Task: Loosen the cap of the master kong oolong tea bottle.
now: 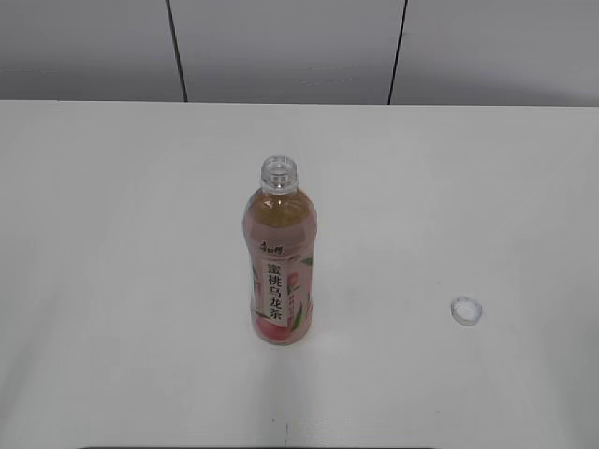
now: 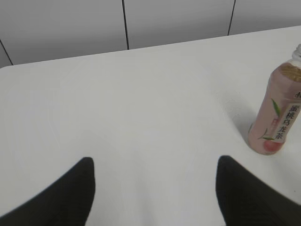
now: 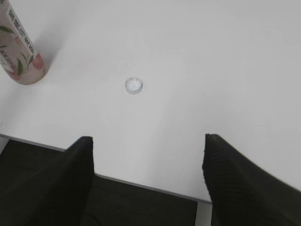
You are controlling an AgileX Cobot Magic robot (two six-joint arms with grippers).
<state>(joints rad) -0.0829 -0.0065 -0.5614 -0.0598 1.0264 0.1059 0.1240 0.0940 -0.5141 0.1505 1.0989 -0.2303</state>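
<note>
The master kong oolong tea bottle stands upright mid-table, its clear threaded neck bare and open. It also shows at the right edge of the left wrist view and at the top left of the right wrist view. The small white cap lies on the table to the bottle's right, open side up; the right wrist view shows it too. My left gripper is open and empty, left of the bottle. My right gripper is open and empty over the table's front edge, nearer than the cap. Neither gripper shows in the exterior view.
The white table carries only the bottle and cap. A grey panelled wall runs behind it. The table's front edge and the dark space below it show in the right wrist view.
</note>
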